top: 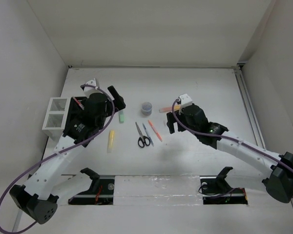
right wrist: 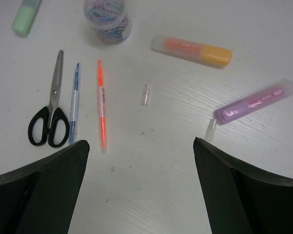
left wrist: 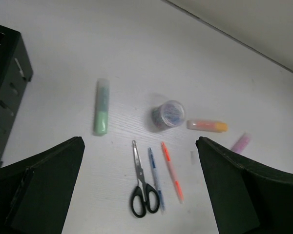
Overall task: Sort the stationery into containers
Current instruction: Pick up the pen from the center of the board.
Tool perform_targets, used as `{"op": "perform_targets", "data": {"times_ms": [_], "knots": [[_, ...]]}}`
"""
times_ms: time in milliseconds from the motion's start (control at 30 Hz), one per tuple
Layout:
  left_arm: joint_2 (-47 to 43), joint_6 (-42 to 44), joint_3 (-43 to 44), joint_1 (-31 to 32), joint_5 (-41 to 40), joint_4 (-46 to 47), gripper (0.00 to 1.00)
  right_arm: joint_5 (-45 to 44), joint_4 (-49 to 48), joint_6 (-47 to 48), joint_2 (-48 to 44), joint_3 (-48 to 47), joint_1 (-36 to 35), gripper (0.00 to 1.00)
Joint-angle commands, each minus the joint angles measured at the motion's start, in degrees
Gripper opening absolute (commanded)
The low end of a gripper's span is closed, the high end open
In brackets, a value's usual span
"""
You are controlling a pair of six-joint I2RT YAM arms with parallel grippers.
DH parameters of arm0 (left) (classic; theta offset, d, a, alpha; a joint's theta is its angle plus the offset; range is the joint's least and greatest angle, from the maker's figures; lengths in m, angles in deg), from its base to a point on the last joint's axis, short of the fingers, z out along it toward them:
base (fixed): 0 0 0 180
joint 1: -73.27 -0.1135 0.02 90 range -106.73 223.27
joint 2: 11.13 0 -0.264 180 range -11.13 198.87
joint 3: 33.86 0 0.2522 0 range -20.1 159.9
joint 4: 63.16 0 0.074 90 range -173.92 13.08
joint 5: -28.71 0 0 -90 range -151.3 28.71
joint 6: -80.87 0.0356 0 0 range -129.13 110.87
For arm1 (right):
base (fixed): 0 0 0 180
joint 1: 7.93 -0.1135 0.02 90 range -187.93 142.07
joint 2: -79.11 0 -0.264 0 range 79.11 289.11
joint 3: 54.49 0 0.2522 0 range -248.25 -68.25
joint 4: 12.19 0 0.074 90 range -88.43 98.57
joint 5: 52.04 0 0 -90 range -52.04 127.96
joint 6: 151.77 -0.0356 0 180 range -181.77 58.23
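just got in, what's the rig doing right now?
Sorting stationery into containers, with just one pen sorted yet by the look of it. Both arms hover over the table, with the left end effector and right end effector open and empty. The scissors, blue pen, orange pen, clip tub, green highlighter, yellow highlighter, orange highlighter and purple highlighter lie loose. The white container looks empty; the black container holds a red pen.

There were four highlighters – yellow [top: 111, 139], green [left wrist: 101, 113], orange [right wrist: 191, 50], purple [right wrist: 254, 102] – three pens, blue [right wrist: 74, 102], orange and red, one pair of scissors [right wrist: 50, 117], one round tub [right wrist: 107, 19], two clear caps [right wrist: 145, 93] [right wrist: 211, 130] and two organisers, white [top: 53, 127] and black [left wrist: 10, 83].
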Motion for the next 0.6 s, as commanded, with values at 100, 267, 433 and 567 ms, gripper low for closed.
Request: {"op": "perform_targets", "data": {"times_ms": [100,267,433,567], "knots": [[9.42,-11.91,-0.95,0.31,9.67,2.06,1.00,-15.18,7.04,-3.22,-3.24,-6.40,-0.53,0.95],[19.79,-23.26,5.80,14.80,-4.02,-3.81,1.00,-18.89,10.92,-3.85,-7.36,-8.43,0.17,0.96],[32.01,-28.88,9.42,17.69,-3.50,-6.73,1.00,-16.52,11.71,-3.85,-13.69,-8.43,0.70,0.96],[35.54,-32.84,9.42,20.60,-3.50,-6.73,1.00,-15.37,12.77,-3.85,-16.24,-8.43,0.70,0.96]]}}
